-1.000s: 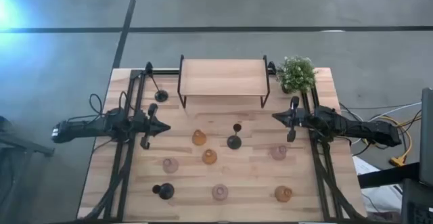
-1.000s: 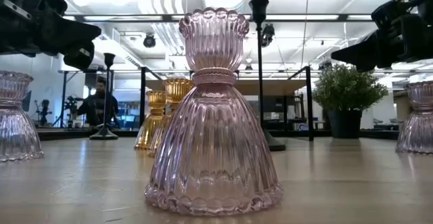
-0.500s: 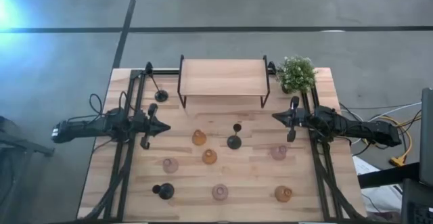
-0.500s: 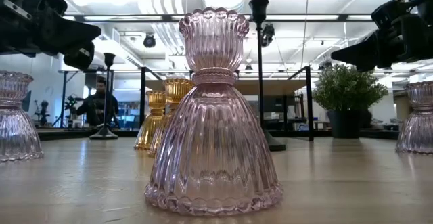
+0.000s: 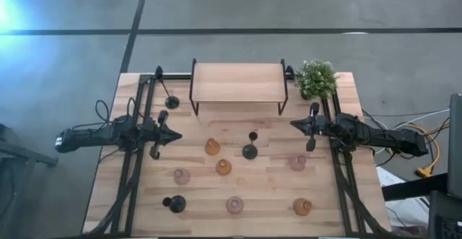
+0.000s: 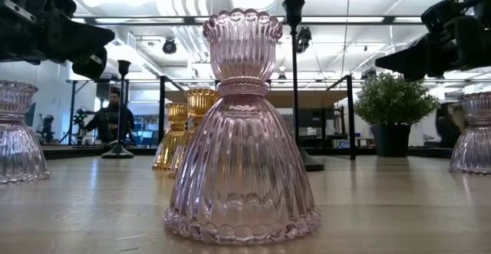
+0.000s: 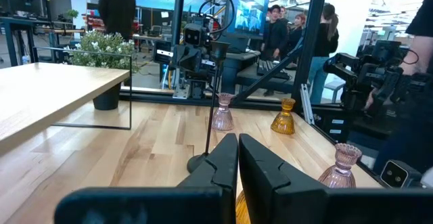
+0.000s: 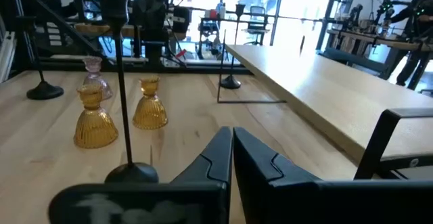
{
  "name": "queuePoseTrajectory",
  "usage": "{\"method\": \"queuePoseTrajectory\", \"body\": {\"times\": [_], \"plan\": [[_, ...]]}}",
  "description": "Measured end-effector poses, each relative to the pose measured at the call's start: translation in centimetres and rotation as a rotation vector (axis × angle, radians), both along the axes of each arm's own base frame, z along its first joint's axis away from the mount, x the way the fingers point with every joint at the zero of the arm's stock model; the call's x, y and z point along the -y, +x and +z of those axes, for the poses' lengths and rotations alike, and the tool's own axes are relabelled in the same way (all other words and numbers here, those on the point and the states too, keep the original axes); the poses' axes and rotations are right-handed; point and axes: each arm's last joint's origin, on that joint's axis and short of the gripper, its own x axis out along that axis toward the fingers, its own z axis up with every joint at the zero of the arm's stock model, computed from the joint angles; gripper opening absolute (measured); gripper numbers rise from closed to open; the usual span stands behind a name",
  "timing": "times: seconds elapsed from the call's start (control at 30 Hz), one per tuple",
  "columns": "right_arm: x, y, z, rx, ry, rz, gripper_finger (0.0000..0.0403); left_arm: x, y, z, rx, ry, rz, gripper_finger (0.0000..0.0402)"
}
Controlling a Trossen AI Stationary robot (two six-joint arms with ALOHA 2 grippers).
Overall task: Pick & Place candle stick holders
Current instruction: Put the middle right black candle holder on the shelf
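glass and black candle stick holders (image 5: 224,167) stood before the wooden shelf (image 5: 237,83). left gripper (image 5: 173,135) and right gripper (image 5: 296,125) flanked the shelf, fingers pressed together, empty.

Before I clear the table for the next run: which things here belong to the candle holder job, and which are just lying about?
Job:
black metal holders
amber glass holders
pink glass holders

Lying about:
green plant
wooden shelf
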Motion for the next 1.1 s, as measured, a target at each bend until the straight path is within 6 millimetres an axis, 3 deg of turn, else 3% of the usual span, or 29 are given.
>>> {"method": "queuePoseTrajectory", "body": {"times": [0.1, 0.17, 0.27, 0.37, 0.5, 0.7, 0.8, 0.97, 1.1], "plan": [[0.0, 0.0, 0.5, 0.058, 0.037, -0.003, 0.0008, 0.0, 0.0, 0.0, 0.0, 0.0, 0.0, 0.0019], [0.1, 0.0, 1.8, 0.195, 0.033, -0.03, 0.0008, 0.0, 0.0, 0.0, 0.0, 0.0, 0.0, 0.0019], [0.2, -1.1, 5.0, 0.564, 0.079, -0.073, 0.0008, 0.0, 0.0, 0.0, 0.0, 0.0, 0.0, 0.0019], [0.5, -3.0, 8.0, 0.921, 0.186, -0.241, 0.0008, 0.0, 0.0, 0.0, 0.001, 0.0, 0.0, 0.0019], [0.4, -4.7, 13.2, 1.077, 0.132, -0.27, 0.0008, 0.0, 0.0, 0.0, 0.003, 0.0, 0.0, 0.0019], [-0.1, -3.4, 21.9, 0.832, -0.177, -0.171, 0.0008, 0.0, 0.0, 0.0, 0.003, 0.0, 0.0, 0.0019], [0.0, -1.9, 25.1, 0.676, -0.198, -0.143, 0.0009, 0.0, 0.0, 0.0, 0.003, 0.0, 0.0, 0.0019], [0.4, 1.1, 28.2, 0.384, -0.101, -0.104, 0.0008, 0.0, 0.0, 0.0, 0.003, 0.0, 0.0, 0.0019], [0.4, 3.2, 28.9, 0.151, 0.017, 0.02, 0.0008, 0.0, 0.0, 0.0, 0.004, 0.0, 0.0, 0.0019]]}}
